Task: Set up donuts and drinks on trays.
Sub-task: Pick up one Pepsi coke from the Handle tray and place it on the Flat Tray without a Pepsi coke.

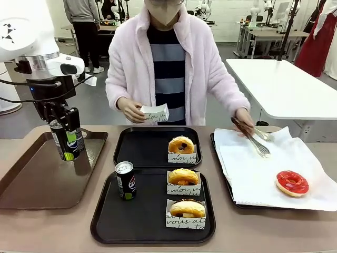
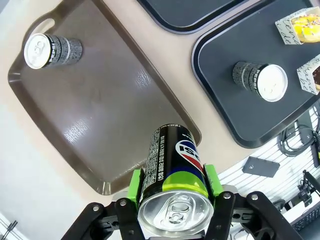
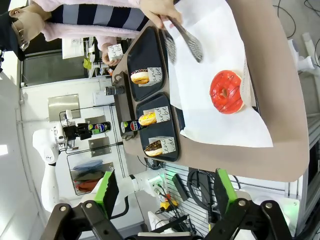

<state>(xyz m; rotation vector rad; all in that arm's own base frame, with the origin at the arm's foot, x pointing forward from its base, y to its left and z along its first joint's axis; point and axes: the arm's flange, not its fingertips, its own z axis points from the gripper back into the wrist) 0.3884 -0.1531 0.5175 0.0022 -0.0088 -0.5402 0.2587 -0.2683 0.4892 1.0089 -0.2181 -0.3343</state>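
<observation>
Brown tray (image 1: pixel 31 182) underneath, left gripper (image 1: pixel 66 130) pointing down, clamping green-banded can (image 1: pixel 66 146), apparently lifted, right gripper (image 3: pixel 166 189) spread.

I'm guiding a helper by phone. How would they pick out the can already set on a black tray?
Mid-table, take the nearer black tray, holding two donuts. The can stands upright in its far left corner. Unlike the green-banded can gripped by the left tool over the brown tray, it stands free.
</observation>
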